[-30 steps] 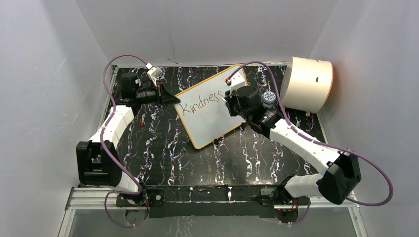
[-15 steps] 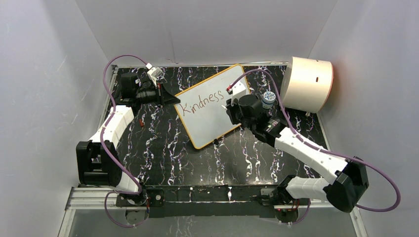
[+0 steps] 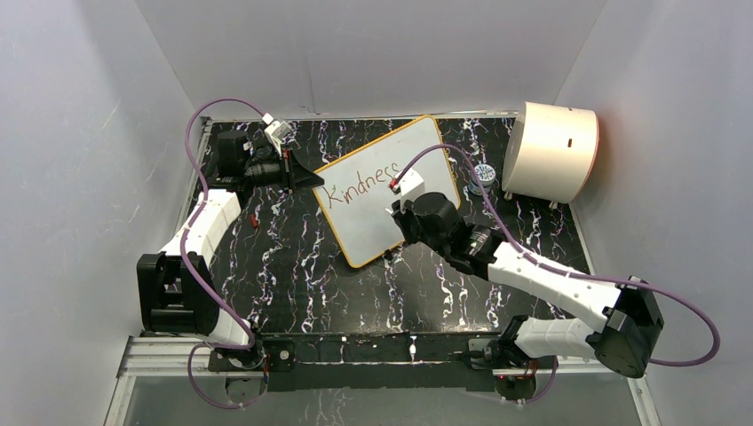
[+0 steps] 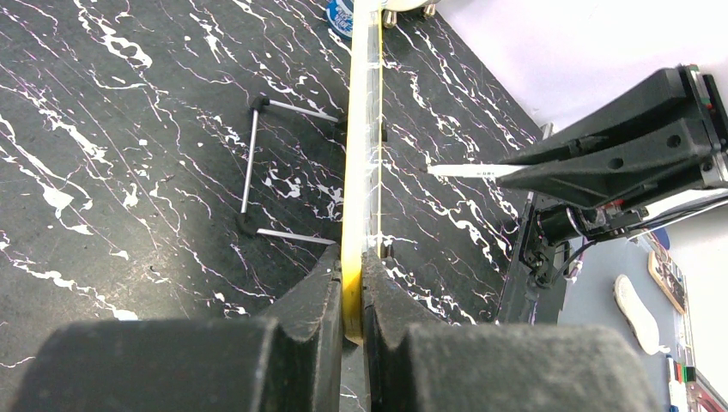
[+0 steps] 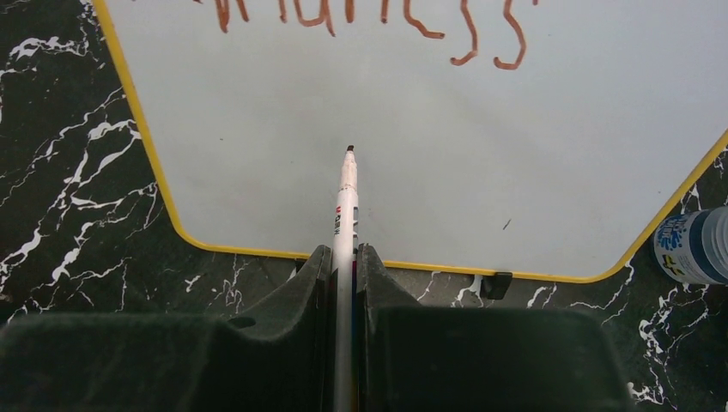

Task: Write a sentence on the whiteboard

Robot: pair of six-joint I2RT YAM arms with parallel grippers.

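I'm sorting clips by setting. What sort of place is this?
Probably a lab robot test cell: plain white walls box in a black marbled mat, and two arms bolted to a metal rail work on a whiteboard.

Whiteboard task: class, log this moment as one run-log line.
left pincer: shut on whiteboard rim | right pincer: shut on marker, tip over blank area | sentence: only "Kindness" written

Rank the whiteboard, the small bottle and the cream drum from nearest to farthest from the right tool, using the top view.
1. Whiteboard: directly beneath the right tool, which holds a marker over it.
2. Small bottle: on the mat, off to the right.
3. Cream drum: far right corner, beyond the bottle.
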